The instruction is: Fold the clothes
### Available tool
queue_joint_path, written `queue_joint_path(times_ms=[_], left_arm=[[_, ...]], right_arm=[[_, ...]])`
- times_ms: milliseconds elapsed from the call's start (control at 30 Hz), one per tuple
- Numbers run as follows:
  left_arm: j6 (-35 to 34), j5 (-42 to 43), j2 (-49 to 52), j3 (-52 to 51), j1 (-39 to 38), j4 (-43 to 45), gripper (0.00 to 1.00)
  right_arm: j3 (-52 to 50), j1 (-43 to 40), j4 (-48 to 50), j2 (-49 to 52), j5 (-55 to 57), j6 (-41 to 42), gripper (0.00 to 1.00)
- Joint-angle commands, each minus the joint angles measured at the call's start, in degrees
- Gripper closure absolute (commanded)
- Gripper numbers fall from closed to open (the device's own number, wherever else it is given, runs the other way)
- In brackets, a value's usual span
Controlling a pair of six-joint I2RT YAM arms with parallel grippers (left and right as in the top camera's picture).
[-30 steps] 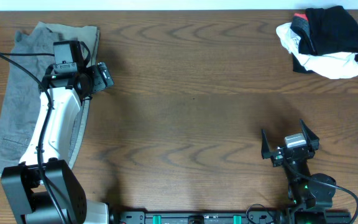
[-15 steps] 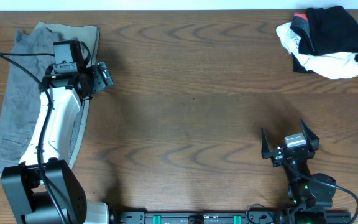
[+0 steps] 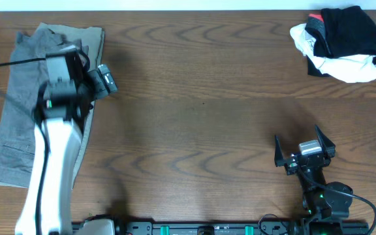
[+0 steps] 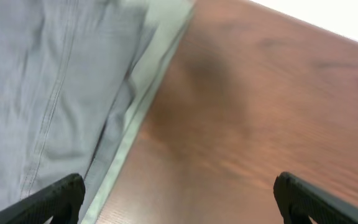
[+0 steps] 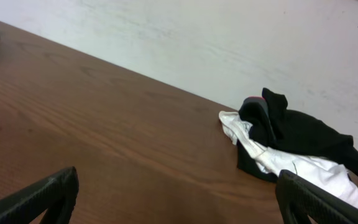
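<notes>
1. Dark wooden table (image 3: pixel 201 104) fills your view; the clothes (image 3: pixel 344 36), a black-and-white heap, lie at its far right corner.
2. Your left gripper (image 4: pixel 178 198) hangs spread over the edge of flat grey trousers (image 3: pixel 15 111).
3. Your right gripper (image 3: pixel 297 138) stands spread, holding nothing.

The worktop (image 3: pixel 207 98) is dark brown wood with wavy, darker grain. The trousers (image 3: pixel 15 117) are plain heather grey, with a paler greenish-beige edge. The leggings (image 3: pixel 348 26) are black, with a coral-red strip at the waistband (image 3: pixel 315 16). The garment (image 3: pixel 351 68) bunched against the leggings is white. The left arm (image 3: pixel 47 163) is white with black joints, and the right pincer (image 3: pixel 297 135) is black.
</notes>
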Motion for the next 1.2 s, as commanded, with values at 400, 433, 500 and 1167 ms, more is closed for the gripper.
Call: queue_joint_path(times_ms=[400,433,500,1167], left_arm=[[7.5,9.0,-41.6,-41.4,-2.8,22.6,0.02],[7.3,8.9,-44.2,-43.6,-3.0,22.6,0.02],[7.3,8.9,-49.0,-47.5,-3.1,22.6,0.02],[7.6,6.9,-70.2,-63.5,-3.0,24.2,0.02]], right_arm=[[-0.3,0.3,0.0,-0.4,0.1,0.6,0.01],[-0.3,0.3,0.0,-0.4,0.2,0.6,0.01],[-0.3,0.3,0.0,-0.4,0.1,0.6,0.01],[-0.3,0.3,0.0,-0.4,0.1,0.6,0.01]])
